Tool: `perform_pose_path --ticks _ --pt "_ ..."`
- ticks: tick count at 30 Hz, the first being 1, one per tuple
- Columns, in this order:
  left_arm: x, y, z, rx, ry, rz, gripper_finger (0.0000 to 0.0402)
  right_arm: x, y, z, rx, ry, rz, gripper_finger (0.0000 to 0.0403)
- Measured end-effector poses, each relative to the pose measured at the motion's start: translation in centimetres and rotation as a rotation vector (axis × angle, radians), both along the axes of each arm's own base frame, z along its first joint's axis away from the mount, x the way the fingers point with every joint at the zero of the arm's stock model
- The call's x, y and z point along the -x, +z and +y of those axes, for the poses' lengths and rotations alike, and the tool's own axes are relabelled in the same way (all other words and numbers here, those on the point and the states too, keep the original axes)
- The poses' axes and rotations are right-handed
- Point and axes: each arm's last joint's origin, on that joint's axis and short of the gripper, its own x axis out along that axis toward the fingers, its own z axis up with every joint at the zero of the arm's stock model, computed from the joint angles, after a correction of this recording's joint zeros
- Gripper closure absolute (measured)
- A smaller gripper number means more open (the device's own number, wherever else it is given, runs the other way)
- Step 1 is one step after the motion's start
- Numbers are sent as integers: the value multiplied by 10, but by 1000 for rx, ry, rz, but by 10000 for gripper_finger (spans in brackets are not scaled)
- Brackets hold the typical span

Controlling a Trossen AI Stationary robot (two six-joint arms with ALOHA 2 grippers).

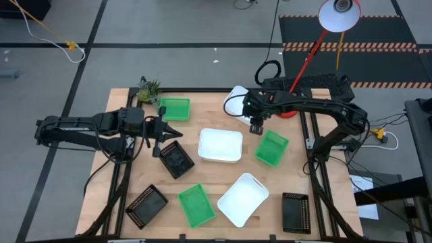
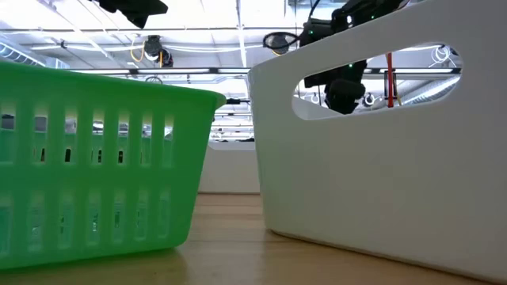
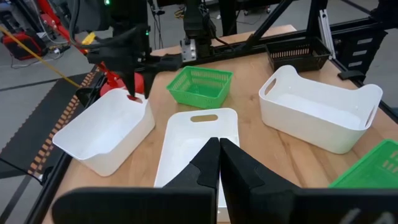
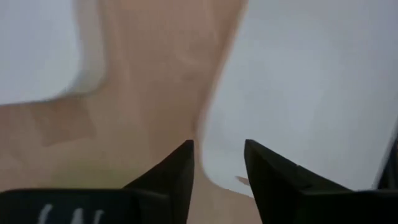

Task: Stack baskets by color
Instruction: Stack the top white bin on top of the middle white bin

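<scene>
The right gripper [image 1: 256, 128] hung fingers apart, holding nothing, between the back white basket [image 1: 237, 102] and the middle white basket [image 1: 220, 145]. The left gripper [image 1: 160, 138] was pressed together, empty, just beside a black basket [image 1: 176, 159].

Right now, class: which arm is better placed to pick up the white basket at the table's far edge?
The right. Its gripper hangs with jaws open just beside that white basket. The left gripper is shut, across the table beside a black basket.
</scene>
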Motion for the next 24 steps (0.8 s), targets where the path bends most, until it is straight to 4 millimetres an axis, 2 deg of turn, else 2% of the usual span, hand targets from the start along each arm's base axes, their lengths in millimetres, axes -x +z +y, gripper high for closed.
perform_pose_path --ticks 9,24 --pt "0 0 0 0 -1 1 387 0 -2 0 -1 -36 -7 259" --pt "0 0 0 -3 -4 0 387 8 -38 0 13 -19 -14 262"
